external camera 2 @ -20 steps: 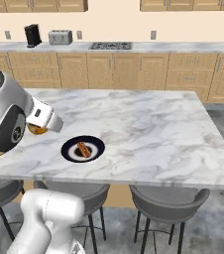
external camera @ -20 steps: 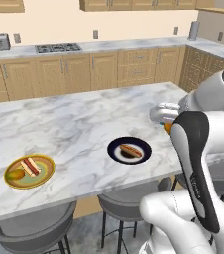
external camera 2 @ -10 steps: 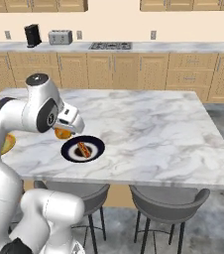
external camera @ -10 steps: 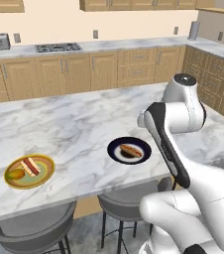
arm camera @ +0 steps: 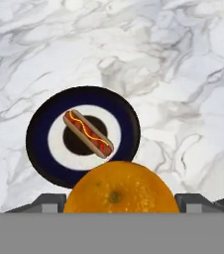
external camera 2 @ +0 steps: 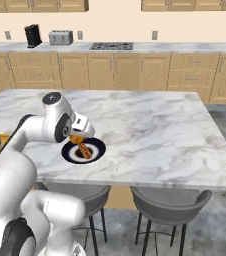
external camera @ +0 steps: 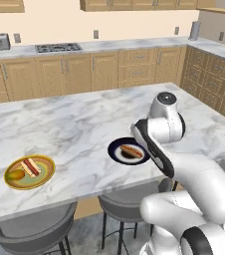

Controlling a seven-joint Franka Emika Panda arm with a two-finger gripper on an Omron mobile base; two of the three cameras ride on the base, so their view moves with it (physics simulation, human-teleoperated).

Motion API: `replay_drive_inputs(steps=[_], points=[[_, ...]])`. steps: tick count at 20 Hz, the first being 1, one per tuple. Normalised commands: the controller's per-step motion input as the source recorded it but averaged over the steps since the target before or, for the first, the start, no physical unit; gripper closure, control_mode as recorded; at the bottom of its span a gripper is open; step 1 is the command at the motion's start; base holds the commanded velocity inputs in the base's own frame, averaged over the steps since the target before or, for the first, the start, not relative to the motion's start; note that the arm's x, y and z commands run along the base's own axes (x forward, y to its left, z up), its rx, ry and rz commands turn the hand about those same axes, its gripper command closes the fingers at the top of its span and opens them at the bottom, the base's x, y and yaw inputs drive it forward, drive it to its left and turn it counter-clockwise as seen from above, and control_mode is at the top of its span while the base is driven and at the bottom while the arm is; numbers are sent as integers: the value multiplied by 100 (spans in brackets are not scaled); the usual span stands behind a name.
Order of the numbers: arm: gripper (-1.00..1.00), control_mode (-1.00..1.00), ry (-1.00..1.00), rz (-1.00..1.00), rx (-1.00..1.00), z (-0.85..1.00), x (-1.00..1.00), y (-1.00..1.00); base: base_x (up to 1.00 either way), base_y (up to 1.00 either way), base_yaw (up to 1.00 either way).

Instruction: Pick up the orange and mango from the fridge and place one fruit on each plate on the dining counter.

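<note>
My gripper (arm camera: 116, 203) is shut on the orange (arm camera: 119, 191), a round bright fruit gripped between the fingertips. It hangs just above the near rim of the dark blue plate (arm camera: 39, 134) with the white centre, where a hot dog (arm camera: 88, 133) lies. In the right base view the orange (external camera 2: 76, 138) and gripper (external camera 2: 78, 139) hover at the left edge of that plate (external camera 2: 98, 150). The mustard-yellow plate (external camera: 43, 175) sits far left on the dining counter (external camera: 74, 124), and the yellow-green mango (external camera: 15, 175) lies on it beside a sandwich. The fridge is out of view.
Grey stools (external camera: 127, 206) stand along the counter's near edge. Wooden cabinets with a cooktop (external camera: 58, 47) and a toaster (external camera 2: 60, 37) line the back wall. The marble right of the dark plate (external camera: 115, 149) is bare.
The arm has moved across the counter, carrying the orange to the dark blue plate. Plates and base have not moved.
</note>
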Motion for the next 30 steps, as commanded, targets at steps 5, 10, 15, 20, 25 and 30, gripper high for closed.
replay_drive_inputs(steps=[5, 10, 15, 20, 25, 30], points=[[100, -100, -3, 0, 0, -54, 63, 0, 0, 0, 0], [100, -100, 1, 0, 0, -25, 75, 0, 0, 0, 0], [100, -100, 2, 0, 0, -41, 64, 0, 0, 0, 0], [100, -100, 3, 0, 0, -49, 21, 0, 0, 0, 0], [-100, -100, 2, 0, 0, -38, 21, 0, 0, 0, 0], [-100, -100, 1, 0, 2, -10, 16, 0, 0, 0, 0]])
